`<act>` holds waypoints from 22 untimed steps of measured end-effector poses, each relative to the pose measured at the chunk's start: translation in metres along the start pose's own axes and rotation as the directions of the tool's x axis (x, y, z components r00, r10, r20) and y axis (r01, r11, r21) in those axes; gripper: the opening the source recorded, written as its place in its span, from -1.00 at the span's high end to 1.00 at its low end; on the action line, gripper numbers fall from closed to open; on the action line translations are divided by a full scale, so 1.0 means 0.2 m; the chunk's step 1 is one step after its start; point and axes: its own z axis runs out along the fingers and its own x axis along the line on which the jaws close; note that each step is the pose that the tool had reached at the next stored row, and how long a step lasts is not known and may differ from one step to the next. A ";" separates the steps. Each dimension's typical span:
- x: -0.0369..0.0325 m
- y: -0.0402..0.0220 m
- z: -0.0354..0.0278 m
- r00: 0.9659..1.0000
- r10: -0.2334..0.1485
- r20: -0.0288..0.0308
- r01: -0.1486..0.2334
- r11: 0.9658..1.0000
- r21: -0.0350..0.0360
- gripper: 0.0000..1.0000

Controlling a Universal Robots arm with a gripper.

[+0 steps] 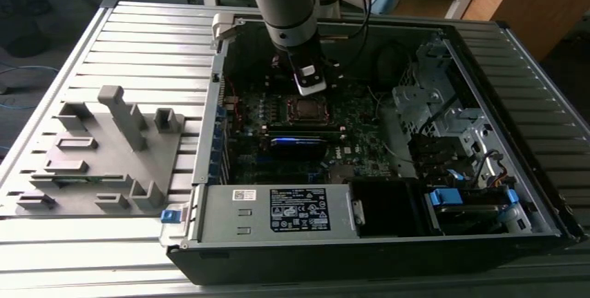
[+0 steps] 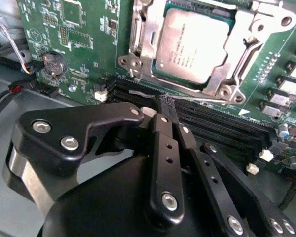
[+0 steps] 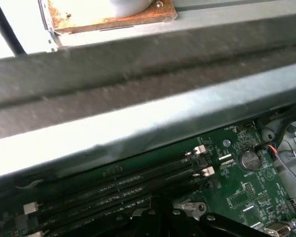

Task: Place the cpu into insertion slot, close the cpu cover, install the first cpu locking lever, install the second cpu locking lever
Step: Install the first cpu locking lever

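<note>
I am seeing the blue-grey robot arm [image 1: 281,7] reaching down into the open black computer case [image 1: 387,256], which is lying on the ribbed grey metal table [image 1: 138,49]. The case walls are standing close around the green motherboard [image 2: 84,44], so free room for moving is mostly upward. In the exterior view the black gripper [image 1: 311,82] is hanging just above the small square insertion slot [image 1: 305,109]. In the second wrist view the gripper [image 2: 166,102] has its black fingers [image 2: 163,129] pressed together, with nothing between them, and the tips are hovering over the long black memory slots [image 2: 212,123] just beside the socket. The flat square silvery-grey cpu [image 2: 192,47] is lying inside the insertion slot. The thin silvery metal cpu cover [image 2: 241,39] is lying down around it, framing the chip face. I cannot tell if the levers are locked. On the exterior view's left a grey plastic fixture [image 1: 101,153] is standing on the table, well apart from the case.
</note>
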 end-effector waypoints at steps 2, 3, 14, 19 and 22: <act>0.002 0.003 0.002 1.000 0.001 0.001 -0.001 1.000 0.000 0.80; 0.002 0.002 0.002 1.000 0.001 0.001 -0.001 1.000 0.000 0.80; -0.020 0.008 0.012 1.000 0.018 0.007 -0.018 1.000 0.003 0.80; -0.022 0.007 0.017 1.000 0.022 0.008 -0.022 1.000 0.004 0.80; -0.022 0.004 0.021 1.000 0.024 0.009 -0.024 1.000 0.005 0.80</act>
